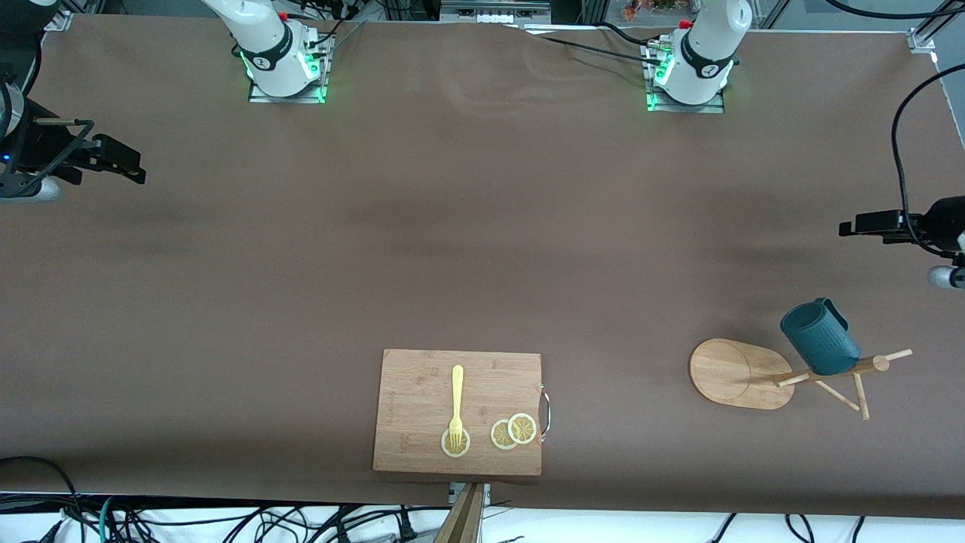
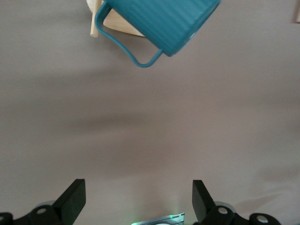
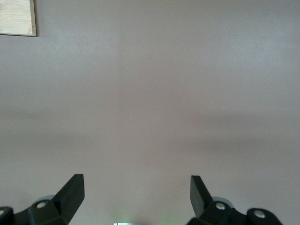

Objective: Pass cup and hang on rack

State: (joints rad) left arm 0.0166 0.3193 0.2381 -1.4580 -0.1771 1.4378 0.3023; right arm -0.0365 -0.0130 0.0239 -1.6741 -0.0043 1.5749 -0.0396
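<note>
The ribbed teal cup (image 1: 820, 337) hangs on the wooden rack (image 1: 761, 372) near the left arm's table edge. Both grippers, left (image 2: 138, 199) and right (image 3: 137, 197), hover released, apart from it.

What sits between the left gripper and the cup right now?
Nothing: the left wrist view shows only bare brown table between the open left gripper and the cup hanging on the rack.
</note>
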